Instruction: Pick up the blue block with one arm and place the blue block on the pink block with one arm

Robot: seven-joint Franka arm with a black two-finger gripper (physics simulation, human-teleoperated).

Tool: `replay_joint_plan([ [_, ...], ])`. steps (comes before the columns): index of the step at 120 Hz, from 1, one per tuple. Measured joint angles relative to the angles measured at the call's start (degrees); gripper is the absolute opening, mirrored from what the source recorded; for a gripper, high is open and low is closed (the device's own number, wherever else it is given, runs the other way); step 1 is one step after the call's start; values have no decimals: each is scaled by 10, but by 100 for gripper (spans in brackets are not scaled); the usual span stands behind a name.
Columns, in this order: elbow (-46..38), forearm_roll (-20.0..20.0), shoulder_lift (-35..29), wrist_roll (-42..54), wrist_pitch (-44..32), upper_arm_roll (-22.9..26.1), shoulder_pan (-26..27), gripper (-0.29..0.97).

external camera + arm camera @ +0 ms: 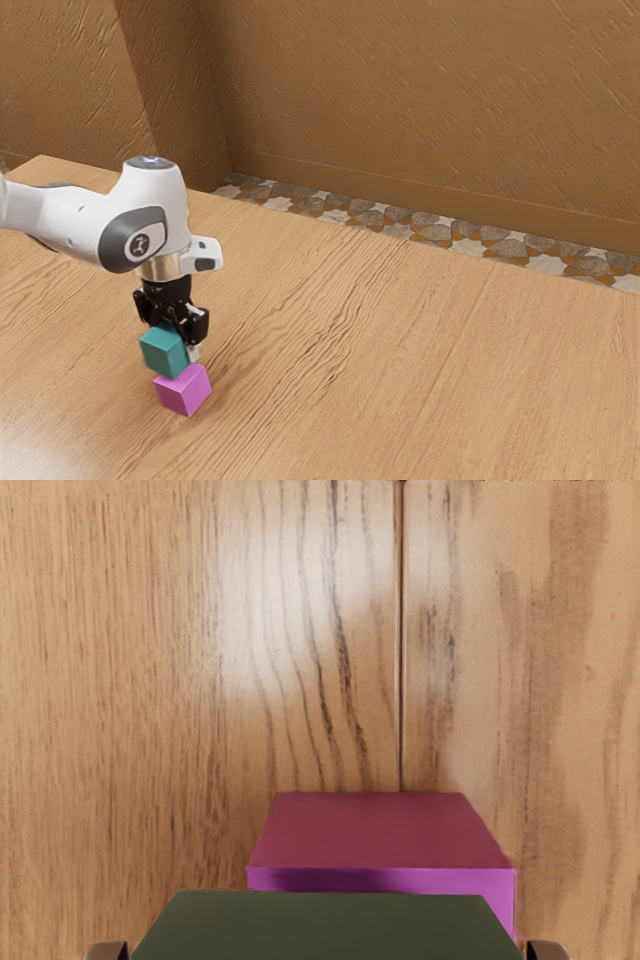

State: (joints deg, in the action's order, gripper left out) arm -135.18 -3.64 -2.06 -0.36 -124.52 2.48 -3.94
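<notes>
From the exterior view's left the white arm (90,225) reaches down to the black gripper (172,338), its jaws clamped on the blue block (163,353) — a small, plain cube, more teal than true blue. It hangs directly over the pink block (182,389), which sits on the wooden table (420,360); I cannot tell whether they touch. The wrist view shows its dark side face (325,928) near the hand, with the pink cube (380,840) just beyond.

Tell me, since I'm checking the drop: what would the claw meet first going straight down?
Likely the pink block, via the teal block the claw grips; their gap is unclear.
</notes>
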Motion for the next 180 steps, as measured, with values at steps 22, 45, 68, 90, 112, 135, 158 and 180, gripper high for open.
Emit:
replay_joint_plan([
  [22,-17,0,-15,-9,0,1,31,37],
  [45,-28,-1,-25,-18,0,1,26,37],
  [68,-29,-1,-24,-23,-2,1,27,37],
  [90,-27,-3,-19,-28,-12,0,26,37],
  [112,-27,-5,-15,-31,-18,0,26,37],
  [135,-27,-7,-14,-34,-20,0,27,37],
  [158,-26,-8,-13,-35,-21,0,28,37],
  [180,-24,-10,-13,-36,-21,0,25,37],
])
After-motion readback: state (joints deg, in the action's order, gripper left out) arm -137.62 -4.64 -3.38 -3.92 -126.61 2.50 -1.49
